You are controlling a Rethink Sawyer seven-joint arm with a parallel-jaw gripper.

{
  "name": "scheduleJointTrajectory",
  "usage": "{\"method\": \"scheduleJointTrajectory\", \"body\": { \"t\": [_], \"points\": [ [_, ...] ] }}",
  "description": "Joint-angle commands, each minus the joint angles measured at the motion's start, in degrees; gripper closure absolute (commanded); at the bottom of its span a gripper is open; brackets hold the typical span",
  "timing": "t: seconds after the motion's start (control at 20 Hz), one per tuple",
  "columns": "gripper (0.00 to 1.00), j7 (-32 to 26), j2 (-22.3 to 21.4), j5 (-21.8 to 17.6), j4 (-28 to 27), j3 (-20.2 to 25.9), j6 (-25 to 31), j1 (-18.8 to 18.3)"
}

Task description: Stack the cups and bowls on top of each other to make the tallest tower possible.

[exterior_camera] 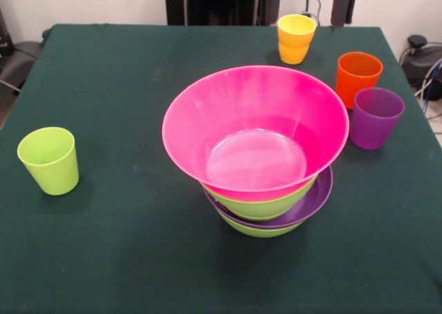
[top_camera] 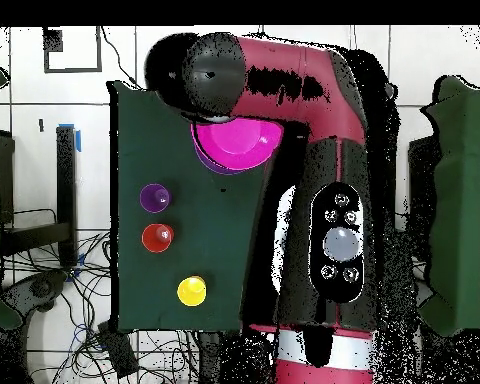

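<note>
Green tabletop (exterior_camera: 110, 245): we're seeing the tower (exterior_camera: 266, 190) w/ pink bowl (exterior_camera: 255, 131) uppermost; arm (top_camera: 304, 150) is hanging over it, grip is open.

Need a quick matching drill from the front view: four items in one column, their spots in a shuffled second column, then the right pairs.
Things:
1. lime green cup
2. yellow-orange cup
3. purple cup
4. pink bowl

Places, by the front view:
A. uppermost on the tower
B. alone at the picture's left side of the table
C. near the far edge of the table, close to the pedestal
D. at the picture's right, just in front of the orange cup

Pairs: 1-B, 2-C, 3-D, 4-A
</note>
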Motion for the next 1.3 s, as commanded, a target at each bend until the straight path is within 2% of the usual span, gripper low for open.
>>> {"method": "scheduleJointTrajectory", "body": {
  "t": [0.05, 1.3],
  "points": [
    [0.00, 7.1, 1.3, -0.1, -0.5, 0.4, 5.7, -0.3],
    [0.00, 8.2, 2.3, 1.8, 1.4, -1.5, 1.3, 1.4]
  ]
}}
